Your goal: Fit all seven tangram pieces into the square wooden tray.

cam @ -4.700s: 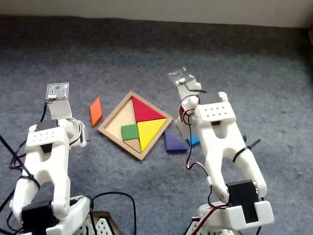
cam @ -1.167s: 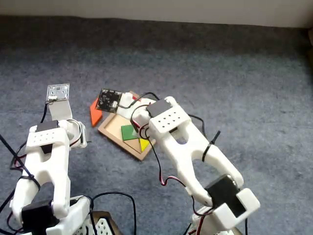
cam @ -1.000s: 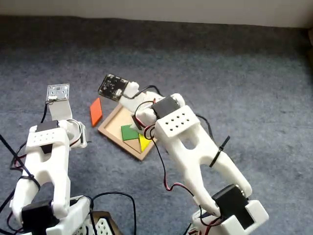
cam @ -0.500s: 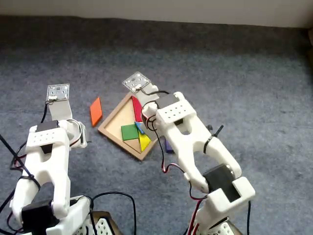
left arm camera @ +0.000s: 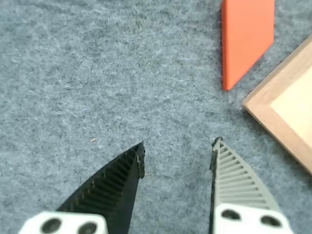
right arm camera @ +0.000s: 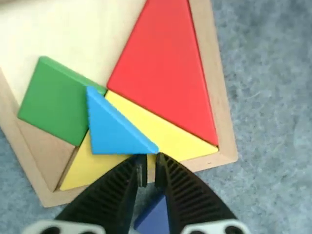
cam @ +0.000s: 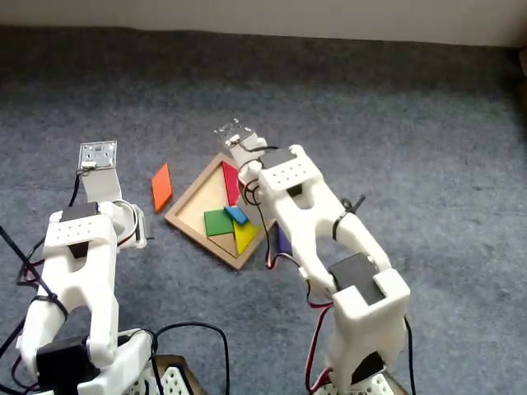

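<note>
Wooden and square, the tray (cam: 193,186) sits mid-bench on the grey carpeted bench (cam: 412,164). Lying flat inside it are a red triangle (right arm camera: 163,73), a yellow triangle (right arm camera: 175,139), a green square (right arm camera: 53,100) and a tan triangle (right arm camera: 50,152). A small blue triangle (right arm camera: 109,129) lies loose on top of them, overlapping the green square and the yellow triangle and not seated flat on the tray floor. The right end effector (right arm camera: 151,165) hangs over the tray's rim, just beside one corner of the blue triangle. Its fingers are clenched almost together with nothing between them. Beneath it, outside the tray, a dark blue piece (right arm camera: 153,217) lies on the bench close to the rim. An orange parallelogram (left arm camera: 246,34) lies on the bench near the tray's left corner without touching it. The left end effector (left arm camera: 179,144) hangs over the carpet near that orange piece, released, with its jaws wide apart and empty.
</note>
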Robot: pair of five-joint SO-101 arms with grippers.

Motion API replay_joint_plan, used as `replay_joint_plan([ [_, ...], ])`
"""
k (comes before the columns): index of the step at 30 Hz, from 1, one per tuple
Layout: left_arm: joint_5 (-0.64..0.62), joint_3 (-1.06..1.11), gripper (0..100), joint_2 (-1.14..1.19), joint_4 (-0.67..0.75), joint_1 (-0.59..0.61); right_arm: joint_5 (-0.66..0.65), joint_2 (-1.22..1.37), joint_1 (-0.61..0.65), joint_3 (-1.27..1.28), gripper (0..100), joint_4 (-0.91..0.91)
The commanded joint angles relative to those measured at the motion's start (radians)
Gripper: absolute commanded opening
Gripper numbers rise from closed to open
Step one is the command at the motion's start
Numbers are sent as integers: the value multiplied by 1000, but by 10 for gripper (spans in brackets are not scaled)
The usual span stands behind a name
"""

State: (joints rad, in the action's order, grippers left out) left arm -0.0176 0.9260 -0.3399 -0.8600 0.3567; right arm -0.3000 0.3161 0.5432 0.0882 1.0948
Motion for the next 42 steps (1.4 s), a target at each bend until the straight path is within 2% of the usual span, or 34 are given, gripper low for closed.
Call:
replay_joint_plan([
  [1,-3,-4,231,-33,11,-21,6,18,-15,-108,41,-15],
  [11,-3,-4,231,-33,11,-21,9,93,-8,-231,41,-7],
  [16,-3,-4,231,-33,11,-21,8,18,-8,-245,41,102],
  [24,-3,-5,231,-33,12,-21,9,-67,-8,-189,41,145],
  [34,-3,-5,231,-33,12,-21,9,-56,-8,-159,40,139],
  [42,-3,-7,231,-33,12,-21,5,-18,35,-136,40,51],
])
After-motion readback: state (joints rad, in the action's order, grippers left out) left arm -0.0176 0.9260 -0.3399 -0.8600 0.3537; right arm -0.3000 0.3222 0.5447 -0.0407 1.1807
